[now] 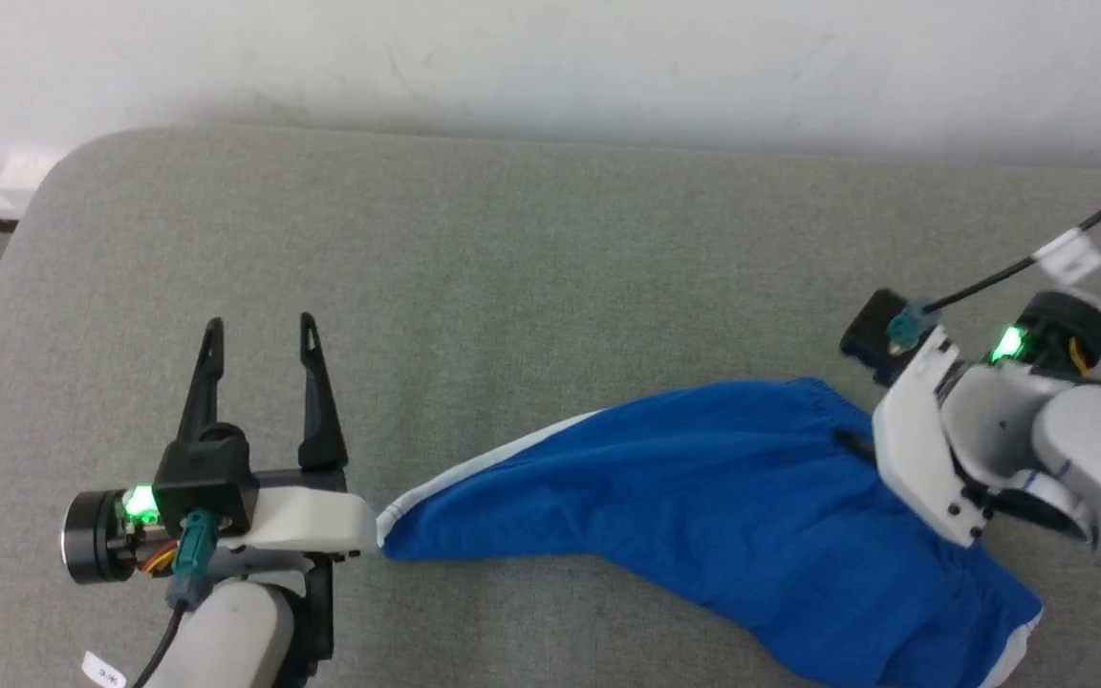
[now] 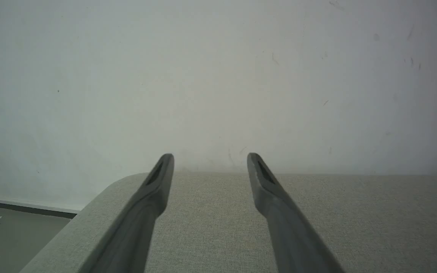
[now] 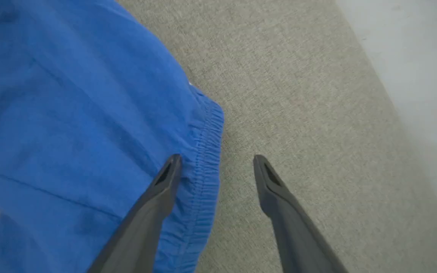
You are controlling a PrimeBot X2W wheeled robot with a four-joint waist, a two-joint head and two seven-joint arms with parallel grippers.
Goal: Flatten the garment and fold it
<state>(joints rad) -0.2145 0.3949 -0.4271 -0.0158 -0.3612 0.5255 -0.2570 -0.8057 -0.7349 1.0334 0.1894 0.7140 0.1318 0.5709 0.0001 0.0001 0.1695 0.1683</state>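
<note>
The garment (image 1: 684,497) is a pair of bright blue shorts, lying rumpled on the grey padded table (image 1: 512,268) from the middle to the lower right. One leg stretches left, with a white stripe (image 1: 503,459) along its upper edge. Its white hem ends just beside my left wrist. My left gripper (image 1: 260,327) stands open at the lower left, fingers pointing away over bare table, nothing between them. My right gripper (image 3: 216,161) is open and straddles the gathered waistband (image 3: 207,151): one finger over the blue fabric (image 3: 70,113), the other over bare table.
The table's rounded far-left corner (image 2: 101,189) drops to the floor (image 2: 10,235). A pale wall (image 2: 218,76) runs close behind the far edge. A black cable with a white tag (image 1: 1067,256) hangs above my right wrist (image 1: 933,440).
</note>
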